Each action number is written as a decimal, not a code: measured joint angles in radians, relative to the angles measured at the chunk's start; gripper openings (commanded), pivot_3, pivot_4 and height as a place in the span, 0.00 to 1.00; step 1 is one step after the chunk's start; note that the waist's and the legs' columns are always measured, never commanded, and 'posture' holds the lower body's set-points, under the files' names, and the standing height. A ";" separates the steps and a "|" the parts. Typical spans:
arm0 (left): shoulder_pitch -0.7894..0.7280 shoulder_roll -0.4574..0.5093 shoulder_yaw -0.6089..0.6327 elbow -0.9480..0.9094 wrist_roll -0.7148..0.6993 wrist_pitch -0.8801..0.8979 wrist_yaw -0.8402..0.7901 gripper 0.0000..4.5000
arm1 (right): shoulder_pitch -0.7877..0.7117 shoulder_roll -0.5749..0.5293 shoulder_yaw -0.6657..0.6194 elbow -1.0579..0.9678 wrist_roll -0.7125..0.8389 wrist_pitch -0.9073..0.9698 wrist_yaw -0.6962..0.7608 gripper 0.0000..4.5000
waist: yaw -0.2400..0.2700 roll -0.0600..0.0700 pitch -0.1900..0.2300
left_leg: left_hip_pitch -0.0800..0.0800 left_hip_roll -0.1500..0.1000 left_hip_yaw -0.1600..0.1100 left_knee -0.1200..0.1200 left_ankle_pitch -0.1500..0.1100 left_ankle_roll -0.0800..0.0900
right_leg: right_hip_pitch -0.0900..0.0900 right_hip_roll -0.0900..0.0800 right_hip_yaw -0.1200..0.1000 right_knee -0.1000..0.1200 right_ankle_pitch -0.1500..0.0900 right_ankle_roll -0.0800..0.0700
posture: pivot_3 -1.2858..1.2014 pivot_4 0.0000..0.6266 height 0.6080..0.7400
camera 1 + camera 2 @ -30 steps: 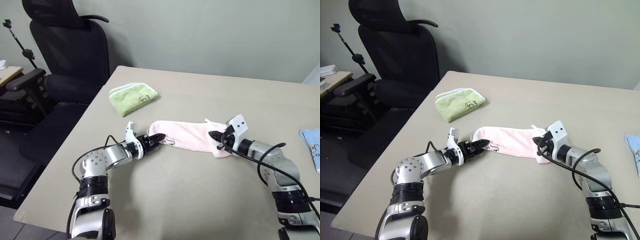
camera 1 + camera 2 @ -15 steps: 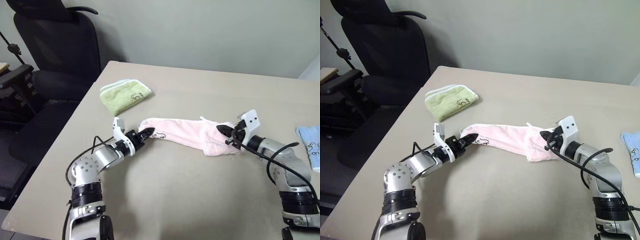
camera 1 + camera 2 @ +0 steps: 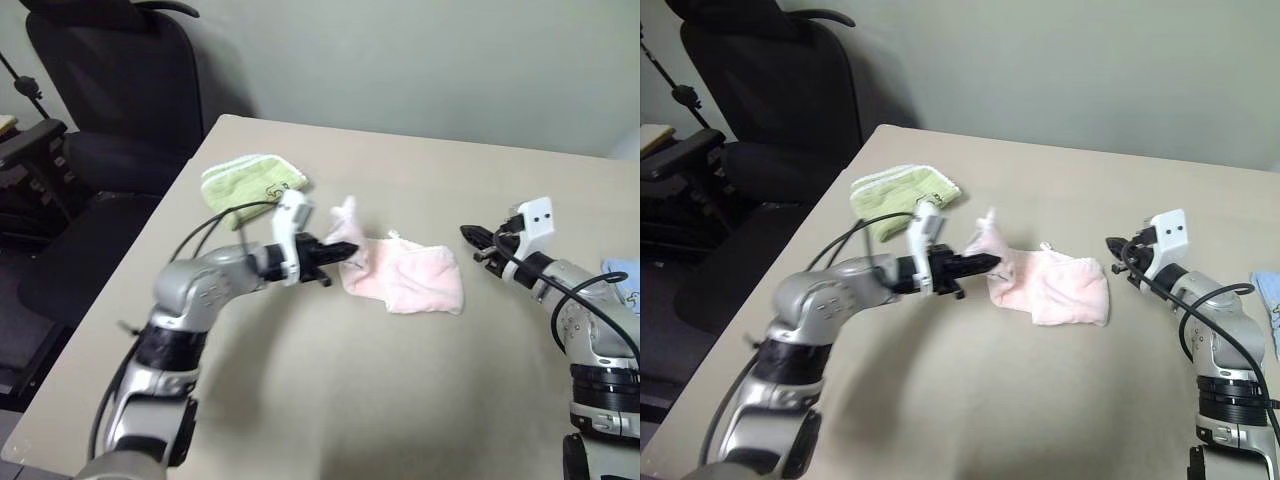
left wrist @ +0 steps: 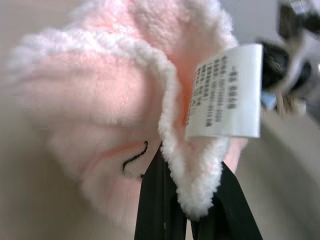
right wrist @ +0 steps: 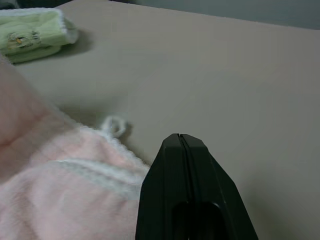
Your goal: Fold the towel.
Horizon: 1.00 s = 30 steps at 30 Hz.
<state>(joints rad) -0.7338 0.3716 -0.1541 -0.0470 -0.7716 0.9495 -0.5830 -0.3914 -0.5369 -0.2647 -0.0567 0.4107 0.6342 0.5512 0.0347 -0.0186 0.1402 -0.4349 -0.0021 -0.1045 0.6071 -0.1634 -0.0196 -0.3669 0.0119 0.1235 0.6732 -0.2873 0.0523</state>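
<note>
Your left gripper pinches the pink towel's near end, lifted above the table, while the rest lies bunched mid-table, running toward the right gripper — fingers pressed together, empty, just beside the far end — so carry the held end across that way.

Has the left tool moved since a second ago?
Yes. The left tool, shut on the pink towel, lifted and carried it rightward, away from the green towel.

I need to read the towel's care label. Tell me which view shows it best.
The left wrist view: the white care label hangs beside the left gripper, which is shut on the pink towel. The head views show the whole towel without a readable label; the right wrist view shows its loop edge.
</note>
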 measured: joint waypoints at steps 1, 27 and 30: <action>-0.058 -0.042 -0.047 0.038 0.038 -0.015 -0.014 0.00 | -0.007 0.007 -0.008 0.008 0.000 -0.001 -0.013 0.00 | 0.002 0.000 0.000 | -0.001 0.000 -0.001 0.003 -0.001 0.002 | 0.000 0.000 -0.001 0.000 0.001 0.001 | 0.52 0.24 1.00; -0.227 -0.378 -0.161 0.427 0.369 -0.122 -0.249 0.82 | 0.024 0.037 -0.122 -0.014 0.033 -0.005 -0.177 0.00 | -0.012 0.001 -0.001 | -0.003 0.000 0.007 0.015 -0.010 0.013 | 0.003 -0.002 0.012 -0.009 0.008 0.013 | 0.52 0.24 1.00; -0.197 -0.366 -0.134 0.369 0.356 -0.083 -0.246 0.89 | 0.010 0.034 -0.115 0.003 0.027 -0.008 -0.177 0.00 | -0.012 0.001 -0.001 | -0.004 0.000 0.007 0.018 -0.011 0.015 | 0.004 -0.002 0.013 -0.009 0.009 0.014 | 0.52 0.24 1.00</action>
<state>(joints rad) -0.9313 0.0055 -0.2885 0.3216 -0.4155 0.8661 -0.8288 -0.3814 -0.5030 -0.3796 -0.0534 0.4379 0.6262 0.3742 0.0228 -0.0171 0.1394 -0.4384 -0.0025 -0.0974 0.6250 -0.1744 -0.0050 -0.3630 0.0096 0.1361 0.6640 -0.2788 0.0661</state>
